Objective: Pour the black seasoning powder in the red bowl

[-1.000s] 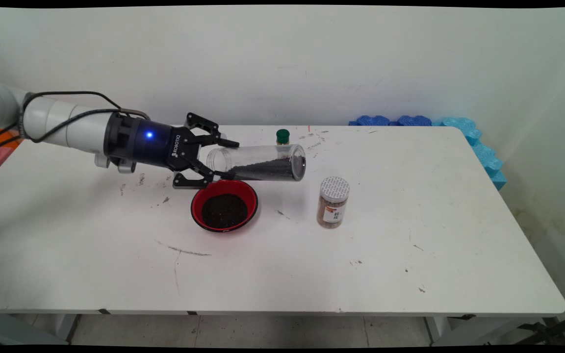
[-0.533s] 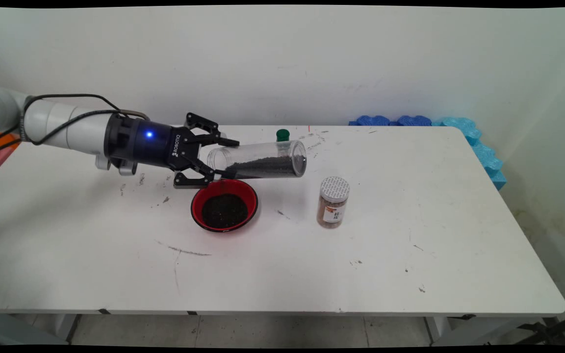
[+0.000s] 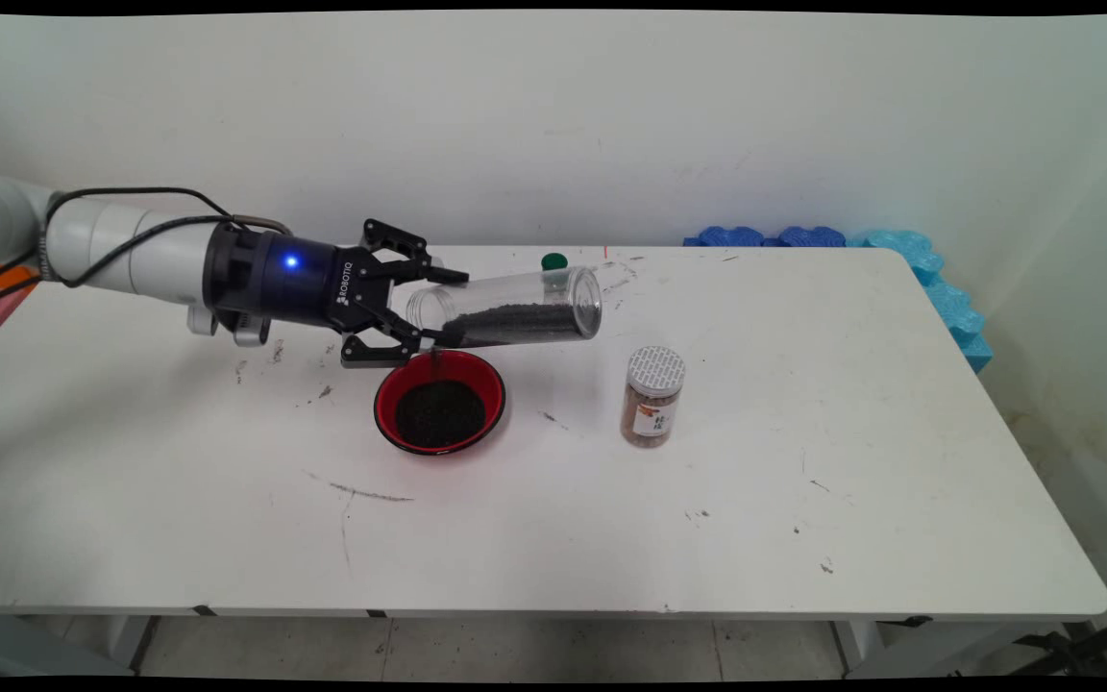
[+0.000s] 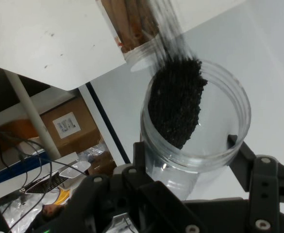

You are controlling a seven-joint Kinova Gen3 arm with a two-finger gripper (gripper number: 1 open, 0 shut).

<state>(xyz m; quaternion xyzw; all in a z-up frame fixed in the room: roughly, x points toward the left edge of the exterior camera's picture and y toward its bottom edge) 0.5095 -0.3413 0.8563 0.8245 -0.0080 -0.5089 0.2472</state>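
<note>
Several things lie along the white table (image 3: 803, 481), and at the left the black two-finger gripper (image 3: 433, 308) reaches in sideways with its fingers clamped near the open mouth of a clear plastic jar (image 3: 505, 309). That jar is a smooth, transparent cylinder held almost level above the table, its mouth end slightly lower, with dark, coarse granules lying along its lower side. In the hand view the jar (image 4: 195, 126) rises between the fingers and the black grains are heaped against one wall inside. Directly under the jar's mouth sits a round red bowl (image 3: 439, 401), glossy at the rim and filled with the same dark granules; a thin dark stream falls from the mouth into it. Behind the jar, partly hidden by it, a small green cap (image 3: 553, 260) shows near the table's far edge. Right of the bowl and well apart from it stands an upright jar of brown spice (image 3: 653, 396) with a patterned white lid and a label. Farther right, bright blue foam blocks (image 3: 909, 252) with lumpy outlines line the table's far right corner.
</note>
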